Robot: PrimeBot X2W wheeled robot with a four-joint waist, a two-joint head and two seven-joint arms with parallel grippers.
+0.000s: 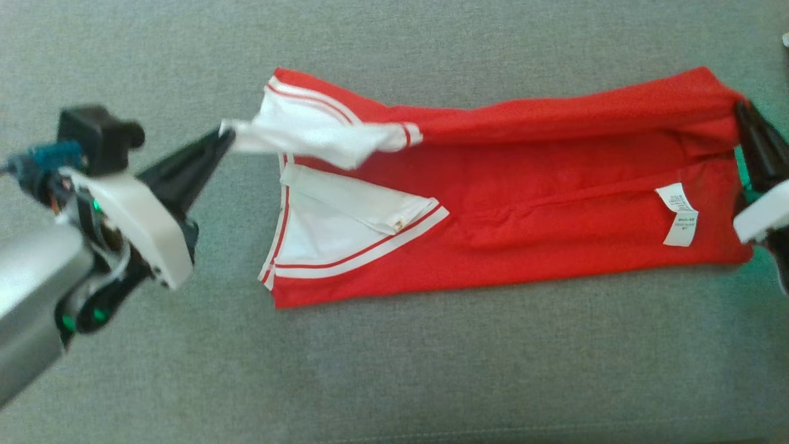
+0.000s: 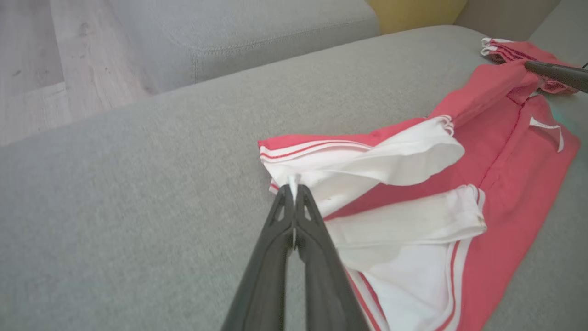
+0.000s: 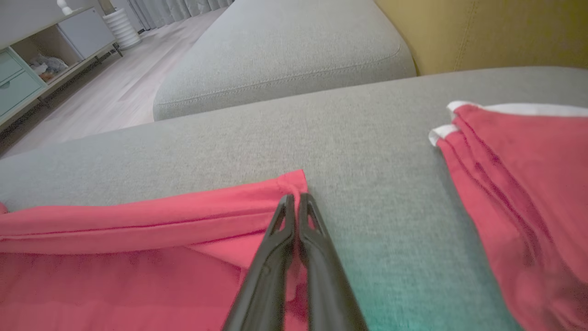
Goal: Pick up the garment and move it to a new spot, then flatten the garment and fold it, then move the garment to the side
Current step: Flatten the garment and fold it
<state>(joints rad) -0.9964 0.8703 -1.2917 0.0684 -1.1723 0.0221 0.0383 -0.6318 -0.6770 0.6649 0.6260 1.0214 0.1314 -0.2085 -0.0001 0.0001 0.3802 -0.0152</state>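
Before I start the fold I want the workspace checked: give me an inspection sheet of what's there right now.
Surface: grey fabric cushion, flat.
Job's things: red-and-white garment stretched between both end effectors, upper edge lifted, care label showing.
Clutter: second red garment lying beyond the right end effector.
End effectors: left end effector shut on the garment's white end; right end effector shut on its red corner.
Cables: short wires at the left wrist, away from the cloth.
Surroundings: another grey cushion, yellow backrest, wooden floor, cabinet.
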